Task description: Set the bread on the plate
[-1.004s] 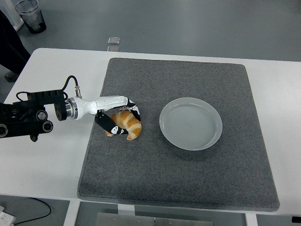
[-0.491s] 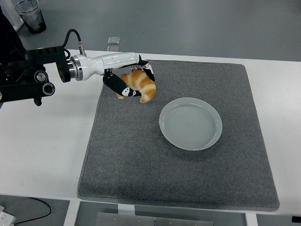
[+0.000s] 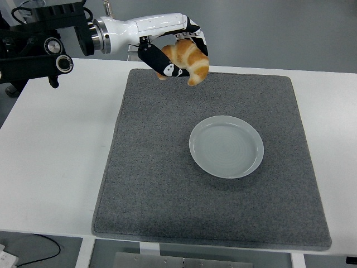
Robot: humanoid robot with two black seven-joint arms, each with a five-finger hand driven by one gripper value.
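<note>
My left hand (image 3: 177,54) is shut on a golden-brown croissant (image 3: 189,60) and holds it high above the far edge of the grey mat (image 3: 167,184). The croissant hangs up and to the left of the empty pale grey plate (image 3: 226,146), which sits right of the mat's middle. The left arm reaches in from the upper left. The right arm is out of view.
The grey mat covers most of the white table (image 3: 56,167). A small clear object (image 3: 134,54) lies at the table's far edge behind the hand.
My left hand has lifted the croissant off the mat and carried it up, away from me and to the right. The plate has not moved.
</note>
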